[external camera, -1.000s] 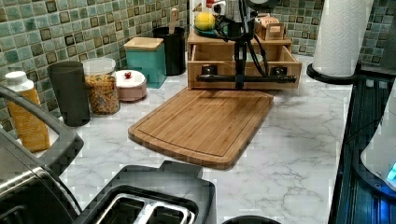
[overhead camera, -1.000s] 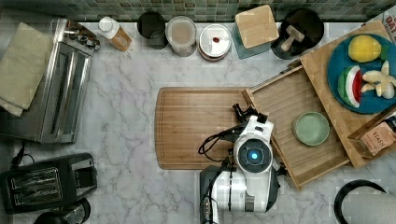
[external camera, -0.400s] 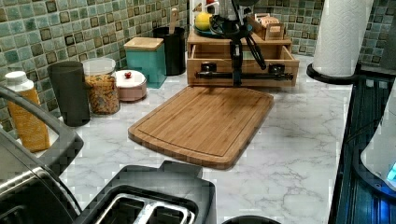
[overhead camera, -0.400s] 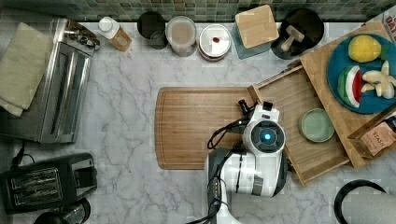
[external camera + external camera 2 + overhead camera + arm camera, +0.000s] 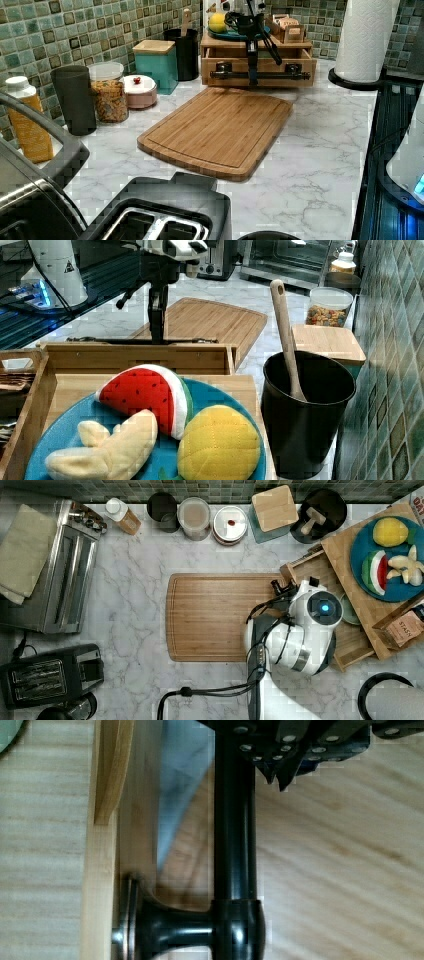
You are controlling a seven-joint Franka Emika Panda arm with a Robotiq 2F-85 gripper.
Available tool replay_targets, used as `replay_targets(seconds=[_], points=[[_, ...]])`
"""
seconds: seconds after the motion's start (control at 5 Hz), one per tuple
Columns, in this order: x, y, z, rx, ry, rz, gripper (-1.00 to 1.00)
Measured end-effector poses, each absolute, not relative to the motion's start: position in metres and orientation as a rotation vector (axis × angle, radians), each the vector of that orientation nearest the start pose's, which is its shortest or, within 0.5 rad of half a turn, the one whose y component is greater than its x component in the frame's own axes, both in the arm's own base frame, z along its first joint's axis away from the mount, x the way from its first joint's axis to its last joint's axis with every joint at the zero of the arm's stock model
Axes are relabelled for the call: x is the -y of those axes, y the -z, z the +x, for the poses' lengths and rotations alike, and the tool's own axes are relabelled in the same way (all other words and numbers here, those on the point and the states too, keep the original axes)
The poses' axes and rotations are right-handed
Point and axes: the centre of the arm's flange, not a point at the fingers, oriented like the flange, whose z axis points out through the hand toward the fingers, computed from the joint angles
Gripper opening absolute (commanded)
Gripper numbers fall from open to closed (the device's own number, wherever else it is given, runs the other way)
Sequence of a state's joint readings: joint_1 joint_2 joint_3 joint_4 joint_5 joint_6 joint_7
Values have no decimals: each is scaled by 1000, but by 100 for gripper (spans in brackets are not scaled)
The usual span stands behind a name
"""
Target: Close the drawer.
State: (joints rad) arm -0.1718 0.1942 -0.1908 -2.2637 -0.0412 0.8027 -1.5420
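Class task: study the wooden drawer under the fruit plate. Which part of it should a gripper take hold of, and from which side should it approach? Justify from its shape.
Grip the black bar handle on the drawer front. It stands off the wood on two posts, leaving room behind. Come from above, near the bar's middle, where the gripper sits.

White-grey marble countertop; green mosaic tile backsplash behind.

In the top view the arm covers much of the drawer and part of a green bowl. The paper towel roll is cut off at the top view's lower right corner.
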Motion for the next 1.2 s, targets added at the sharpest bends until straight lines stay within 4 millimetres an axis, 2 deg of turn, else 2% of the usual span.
replay_targets(seconds=[0.2, 0.4, 0.6, 1.0, 1.2], points=[[229, -272, 509, 682, -135, -3099, -100], [265, -269, 516, 620, -53, -3121, -100], [286, -270, 517, 564, 37, -3177, -100], [275, -266, 501, 577, 170, -3230, -100], [274, -266, 500, 578, 182, -3234, -100]])
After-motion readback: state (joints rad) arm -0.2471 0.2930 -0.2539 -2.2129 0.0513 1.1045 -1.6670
